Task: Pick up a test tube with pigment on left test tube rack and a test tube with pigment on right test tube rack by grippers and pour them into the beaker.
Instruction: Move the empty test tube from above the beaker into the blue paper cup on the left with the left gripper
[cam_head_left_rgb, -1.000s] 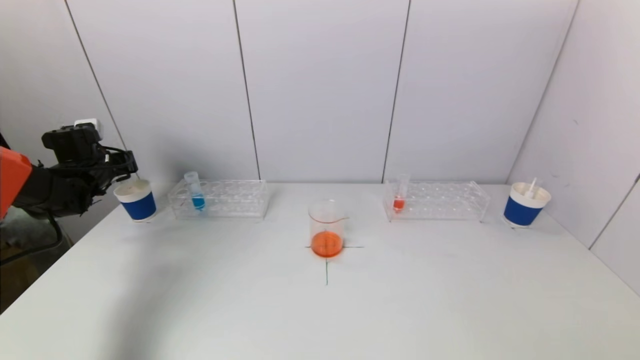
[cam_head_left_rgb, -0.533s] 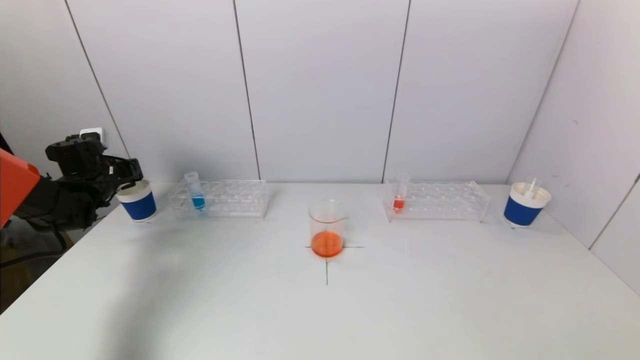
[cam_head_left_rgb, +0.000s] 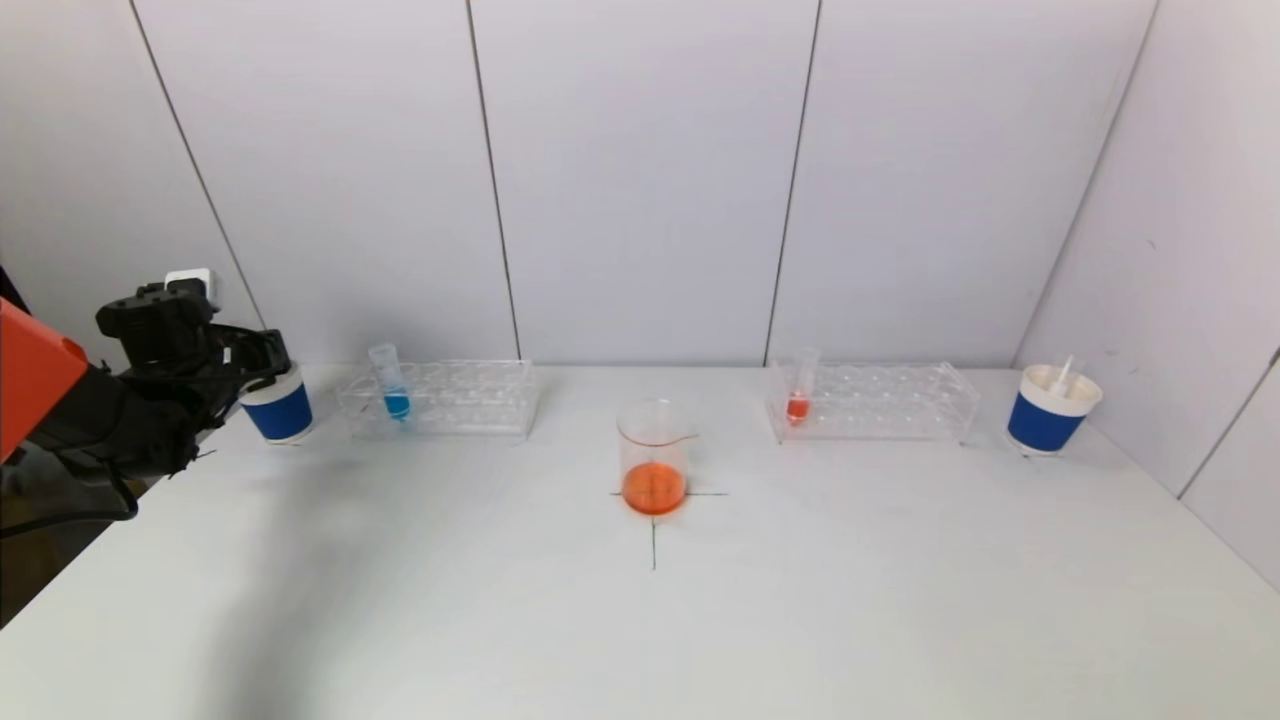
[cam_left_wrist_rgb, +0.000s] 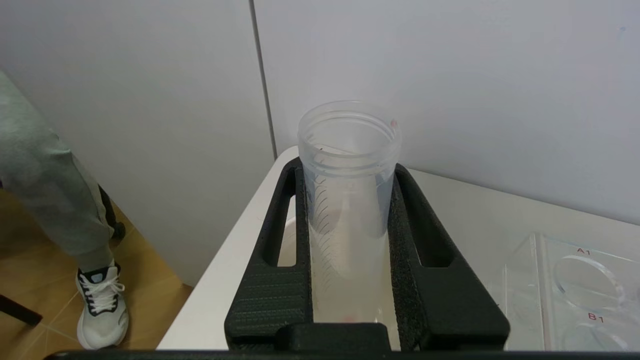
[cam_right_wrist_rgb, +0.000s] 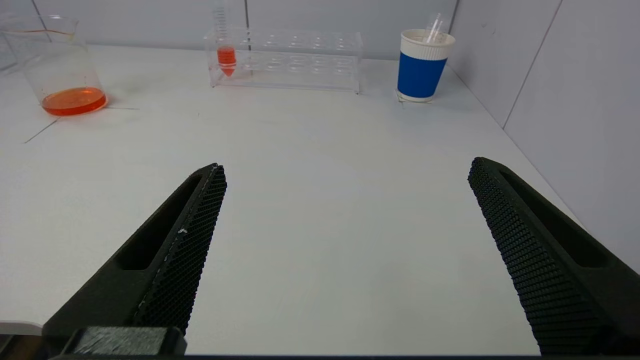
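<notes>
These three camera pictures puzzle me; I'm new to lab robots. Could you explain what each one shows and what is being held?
It is a two-armed robot at a white table. The wide picture comes from its head; the other two come from cameras on its wrists. The left claw is shut on an empty clear test tube above a blue paper cup at the table's left end. The right claw hangs open over bare table, holding nothing. On the table: a beaker with orange liquid, a left test tube rack holding a blue tube, a right test tube rack holding an orange tube, and a second cup.
</notes>
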